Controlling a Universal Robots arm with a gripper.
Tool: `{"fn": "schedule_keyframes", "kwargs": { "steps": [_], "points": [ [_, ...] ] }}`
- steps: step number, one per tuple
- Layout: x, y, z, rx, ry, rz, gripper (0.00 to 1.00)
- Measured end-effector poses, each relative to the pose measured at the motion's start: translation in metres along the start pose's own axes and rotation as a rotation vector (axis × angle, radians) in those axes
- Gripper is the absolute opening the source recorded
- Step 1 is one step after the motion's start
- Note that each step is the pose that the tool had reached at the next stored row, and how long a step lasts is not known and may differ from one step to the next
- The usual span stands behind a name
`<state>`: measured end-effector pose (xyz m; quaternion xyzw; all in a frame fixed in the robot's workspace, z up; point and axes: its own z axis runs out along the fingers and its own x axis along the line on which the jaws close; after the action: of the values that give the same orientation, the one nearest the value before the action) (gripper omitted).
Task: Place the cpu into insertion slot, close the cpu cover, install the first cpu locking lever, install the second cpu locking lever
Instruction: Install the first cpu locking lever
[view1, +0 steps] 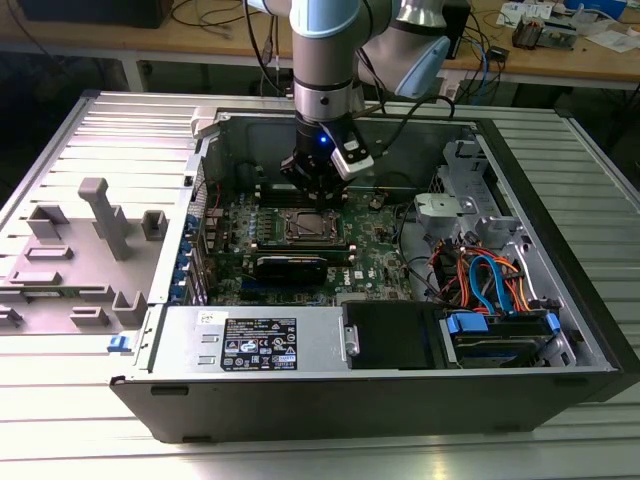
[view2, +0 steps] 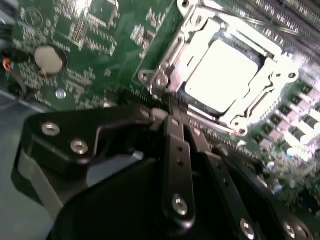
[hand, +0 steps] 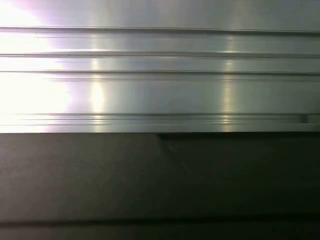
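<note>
Table: a ribbed aluminium table (view1: 60, 440) carries the whole setup; in the first wrist view its bright grooved surface (hand: 160, 75) sits above a dark flat panel (hand: 160, 180).
Computer case: an open computer case (view1: 300, 410) lies on its side on the table, with a grey plastic fixture (view1: 95, 235) beside it toward the exterior view's left.
Arm: the robot arm (view1: 325, 60) comes straight down into the case, over the far edge of the board.
Motherboard: the green motherboard (view1: 375, 265) lies flat on the case floor; in the second wrist view it shows a round coin battery (view2: 50, 59).
Drive bay: blue and orange cables (view1: 490, 275) are bundled toward the exterior view's right.
Claw: the gripper (view1: 315, 180), (view2: 176, 117) hangs just beside the socket, its black fingers (view2: 176, 150) pressed together with nothing between them.
Socket: the insertion slot (view1: 305, 227) sits near the middle of the board.
Cover: the cpu cover (view2: 272, 77) lies down flat around the chip.
Chip: the cpu (view2: 220, 75) rests in the socket, its pale metal top showing through the cover's cut-out.
</note>
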<state>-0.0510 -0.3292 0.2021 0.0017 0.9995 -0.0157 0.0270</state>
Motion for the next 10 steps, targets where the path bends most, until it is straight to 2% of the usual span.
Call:
{"fn": "schedule_keyframes", "kwargs": {
  "steps": [6, 10],
  "points": [
    [-0.0002, 0.0, -0.0013, -0.0019, -0.0002, -0.001, 0.11],
    [-0.0004, -0.0002, -0.0049, 0.0001, 0.0, -0.002, 0.11]
  ]
}}
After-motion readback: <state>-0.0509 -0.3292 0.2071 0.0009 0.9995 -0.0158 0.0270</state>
